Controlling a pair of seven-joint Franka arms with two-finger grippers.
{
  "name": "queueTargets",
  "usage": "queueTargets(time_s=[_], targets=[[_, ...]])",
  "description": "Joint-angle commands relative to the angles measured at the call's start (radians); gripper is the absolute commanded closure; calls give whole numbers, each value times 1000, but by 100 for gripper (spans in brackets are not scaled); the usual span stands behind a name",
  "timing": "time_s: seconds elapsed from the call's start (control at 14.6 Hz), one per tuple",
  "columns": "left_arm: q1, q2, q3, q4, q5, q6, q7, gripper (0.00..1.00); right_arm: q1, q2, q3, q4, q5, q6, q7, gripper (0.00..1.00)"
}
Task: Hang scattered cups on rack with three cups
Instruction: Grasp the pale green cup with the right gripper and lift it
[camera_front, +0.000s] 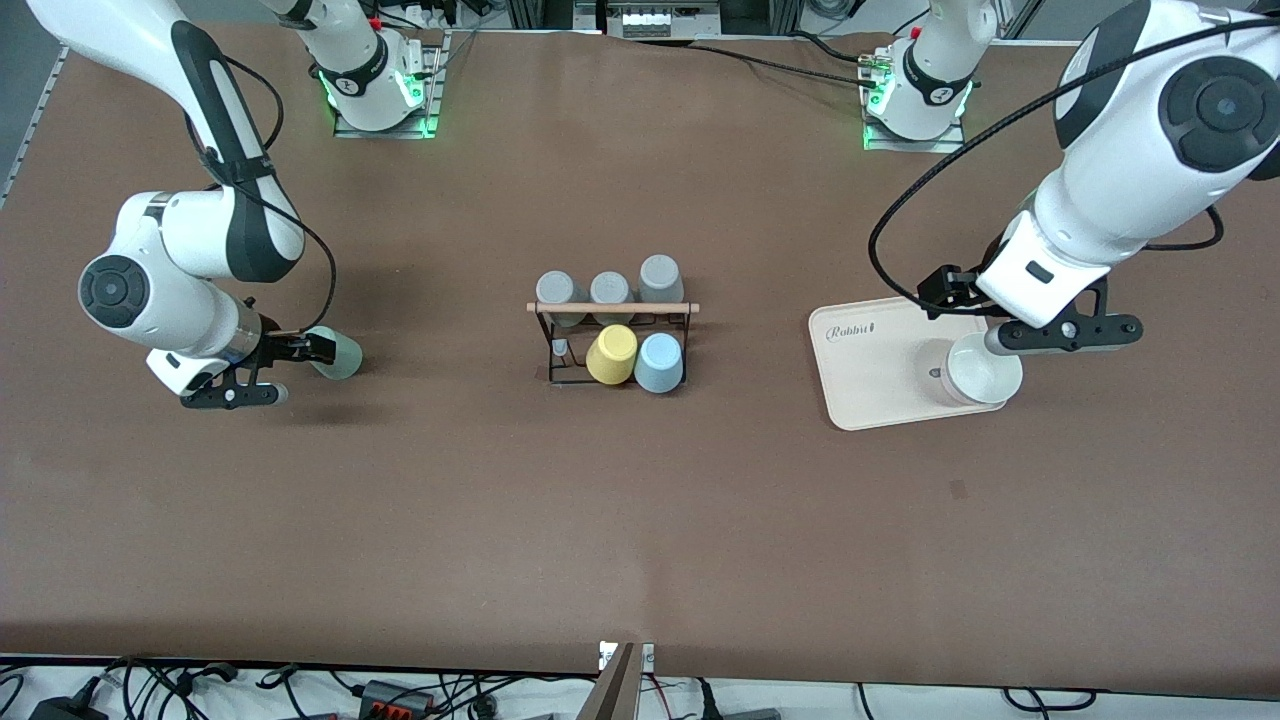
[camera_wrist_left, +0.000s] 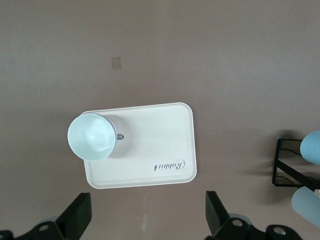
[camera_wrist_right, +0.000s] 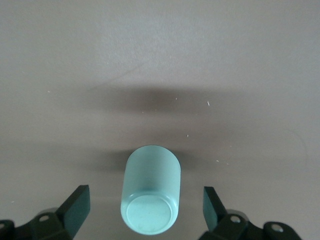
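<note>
My right gripper (camera_wrist_right: 142, 210), fingers spread wide, brackets a pale mint green matte cup (camera_wrist_right: 150, 195) standing upside down, untouched. My left gripper (camera_wrist_left: 147, 215) hangs spread over a cream plastic tray (camera_wrist_left: 160, 145).

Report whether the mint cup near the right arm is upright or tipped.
Neither: the mint cup stands upside down on the table, its flat base facing the right wrist camera.

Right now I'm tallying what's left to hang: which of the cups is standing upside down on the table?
The pale mint green tapered matte cup, standing upside down on the brown table toward the right arm's end; every other cup is on the black wire rack or upright on the tray.
</note>
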Motion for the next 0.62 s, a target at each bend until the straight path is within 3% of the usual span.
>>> queueTargets(time_s=[0.0, 0.14, 0.21, 0.55], targets=[[-24, -2, 44, 31, -7, 4, -4, 0, -1, -27, 1, -100, -15, 108, 9, 0], [-226, -3, 273, 54, -22, -50, 4, 0, 4, -25, 1, -132, -15, 142, 9, 0], [-274, -6, 328, 59, -57, -68, 16, 0, 4, -16, 1, -132, -15, 142, 11, 0], [-222, -20, 328, 58, -137, -116, 90, 0, 2, 9, 2, -129, -15, 133, 9, 0]])
